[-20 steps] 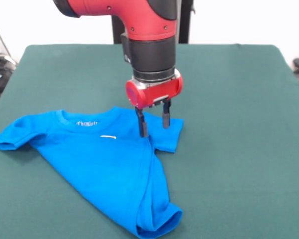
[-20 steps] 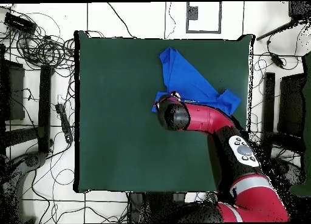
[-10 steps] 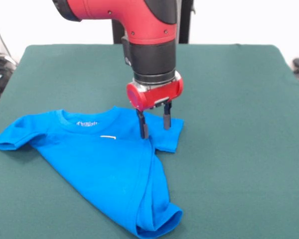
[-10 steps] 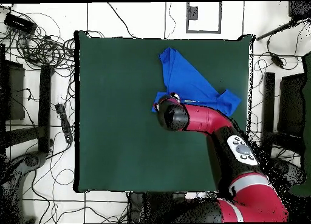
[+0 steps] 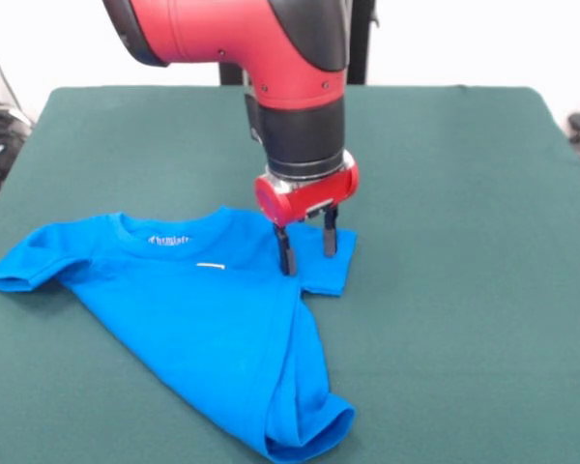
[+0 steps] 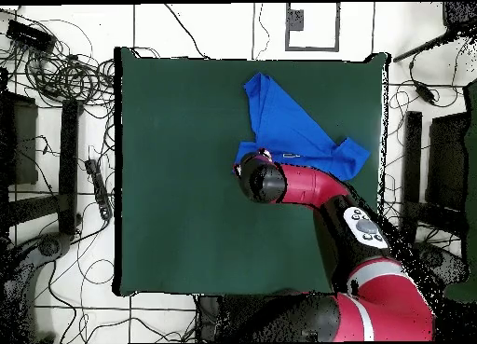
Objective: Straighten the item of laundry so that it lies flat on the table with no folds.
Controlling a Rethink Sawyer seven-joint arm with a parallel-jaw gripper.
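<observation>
The item of laundry (image 5: 203, 314) is a bright blue child's T-shirt on the dark green table (image 5: 445, 193), collar toward the far side. Its left sleeve lies spread out. The right side of the body is folded over toward the middle, with a bunched hem at the front edge. My gripper (image 5: 307, 251) is open, pointing down, with its fingertips (image 5: 286, 259) on or just above the shirt's right sleeve by the shoulder. From overhead the shirt (image 6: 284, 126) lies near the table's (image 6: 177, 172) top right corner, and the arm covers the gripper (image 6: 252, 163).
Cables and equipment (image 6: 56, 70) lie on the floor around the table. The shirt's bunched hem (image 5: 304, 430) reaches close to the table's front edge in the front view.
The gripper has shifted slightly right and lower over the shirt's right sleeve. The shirt has not visibly moved.
</observation>
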